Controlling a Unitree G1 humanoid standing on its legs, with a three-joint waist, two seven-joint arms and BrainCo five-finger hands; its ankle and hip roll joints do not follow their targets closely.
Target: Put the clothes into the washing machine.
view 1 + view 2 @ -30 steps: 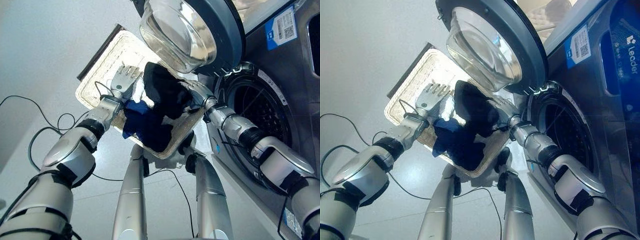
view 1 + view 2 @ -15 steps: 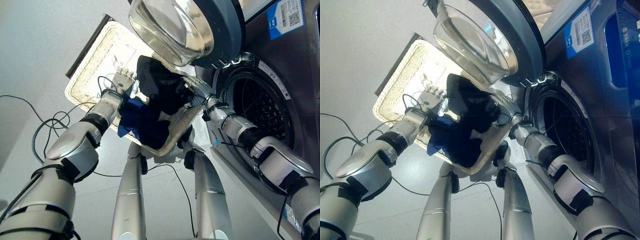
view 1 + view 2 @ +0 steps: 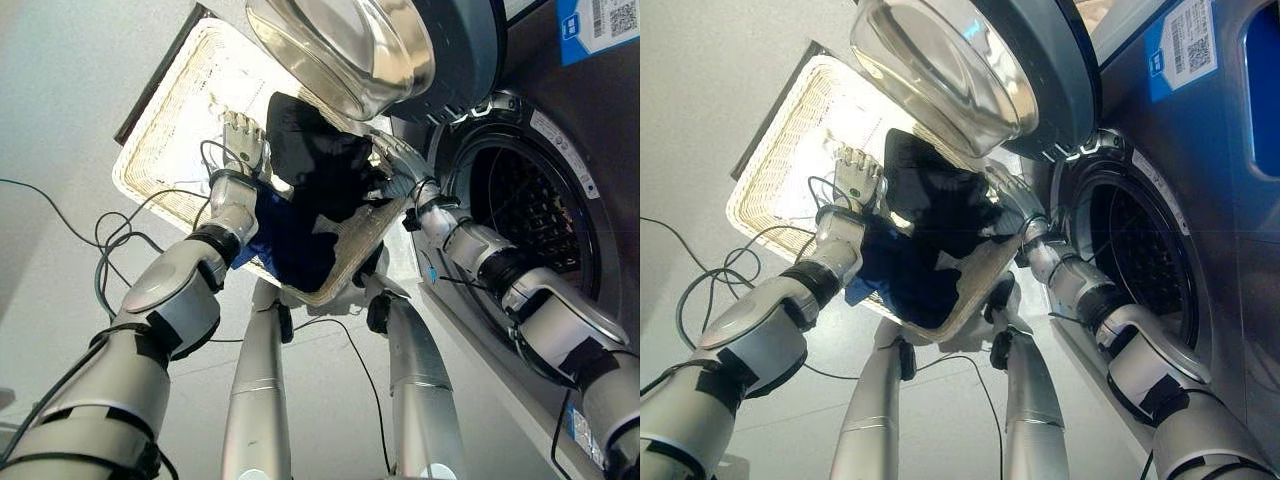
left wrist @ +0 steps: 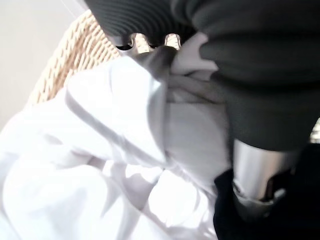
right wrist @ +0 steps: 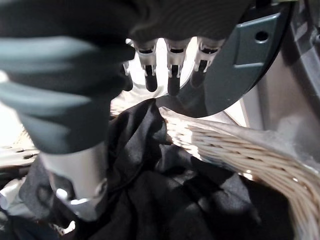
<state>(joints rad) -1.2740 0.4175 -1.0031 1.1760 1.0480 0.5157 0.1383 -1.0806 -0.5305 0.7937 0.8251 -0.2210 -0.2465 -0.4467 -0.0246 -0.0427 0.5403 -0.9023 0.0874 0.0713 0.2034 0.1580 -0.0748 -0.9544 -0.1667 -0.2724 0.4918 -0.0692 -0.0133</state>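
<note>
looks like the pickup step: both hands sit in the basket [image 3: 175, 95], left hand [image 3: 243, 140] relaxed on white cloth [image 4: 100, 150], right hand [image 3: 395, 168] loose over the dark clothes [image 3: 320, 165], so next they gotta clamp and swing to the drum [image 3: 530, 215] beside the right hand.

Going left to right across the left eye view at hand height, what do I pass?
Wicker basket → left hand → black garment → right hand → open drum of the washing machine.
</note>
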